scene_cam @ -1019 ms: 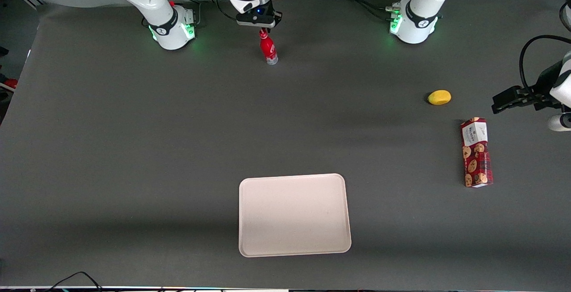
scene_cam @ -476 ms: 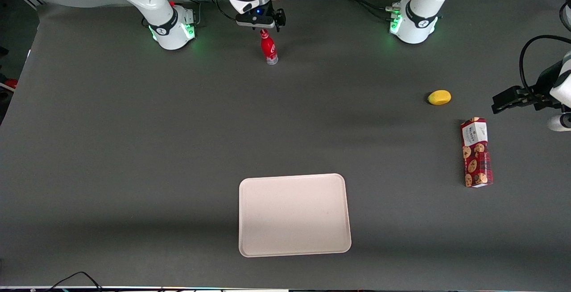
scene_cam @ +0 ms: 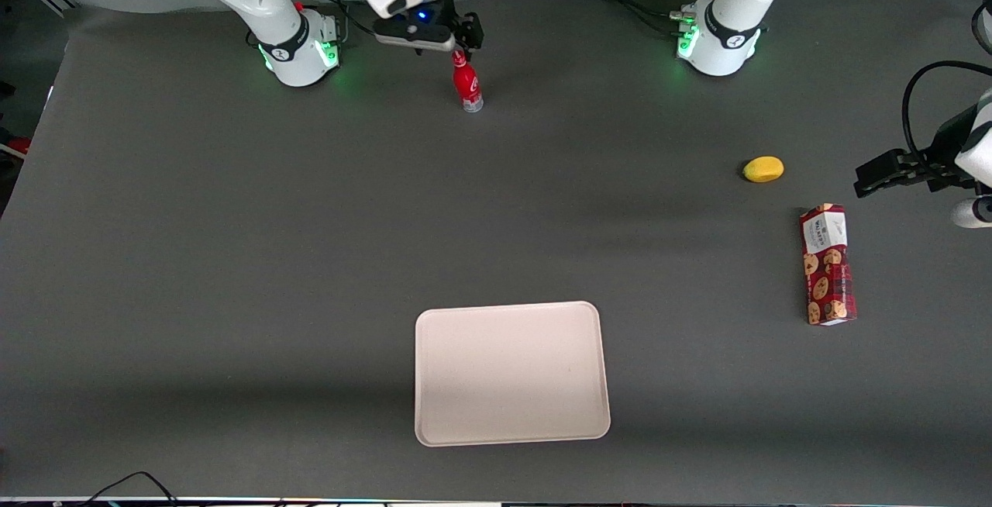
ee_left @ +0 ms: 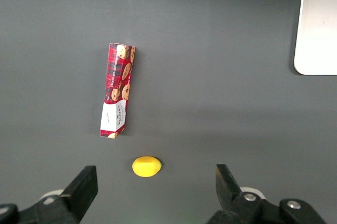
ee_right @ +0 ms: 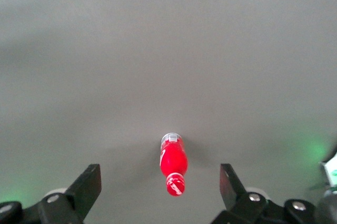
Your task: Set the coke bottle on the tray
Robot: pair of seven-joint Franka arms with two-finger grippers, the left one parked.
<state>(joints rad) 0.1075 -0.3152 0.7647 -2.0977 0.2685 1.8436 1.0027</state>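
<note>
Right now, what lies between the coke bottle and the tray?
Only bare table: in the front view nothing lies between the coke bottle, under the open gripper, and the tray.

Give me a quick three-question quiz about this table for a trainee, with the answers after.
1. True or false: the coke bottle stands upright on the tray.
2. The open hand is: A) above the bottle, B) above the lemon, C) above the cookie box.
3. Fill in: the tray is ____ to the front camera than the bottle.

Key: 1 false, it stands on the table; 2 A; 3 nearer.
</note>
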